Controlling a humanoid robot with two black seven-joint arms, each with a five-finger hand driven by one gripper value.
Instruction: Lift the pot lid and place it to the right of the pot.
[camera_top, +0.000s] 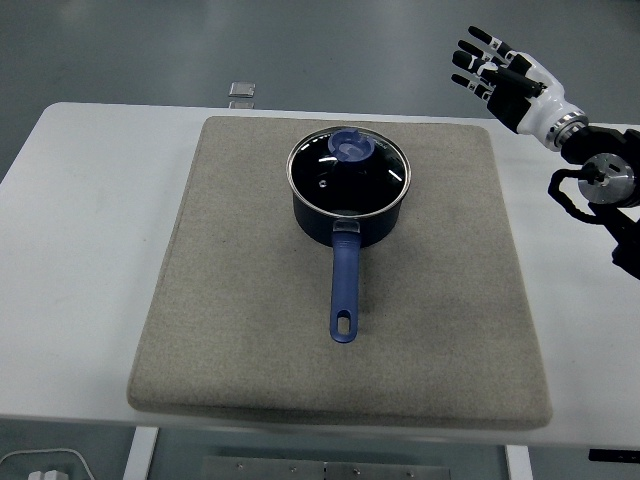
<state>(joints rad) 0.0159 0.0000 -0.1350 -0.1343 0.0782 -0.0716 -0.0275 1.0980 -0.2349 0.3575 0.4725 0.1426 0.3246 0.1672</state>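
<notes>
Resting on pot — lid.

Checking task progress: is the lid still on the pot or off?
On. The glass lid sits flat within the pot's rim, knob up; the right hand is raised well away from it.

No lettering, label, brand or number can be read anywhere in this view: the dark blue pot, its glass lid and the long handle pointing toward the bottom of the frame show plain surfaces, the grey mat and white table carry no print, and the small object at the table's far edge, upper left of centre, is too small to make out any marking
</notes>
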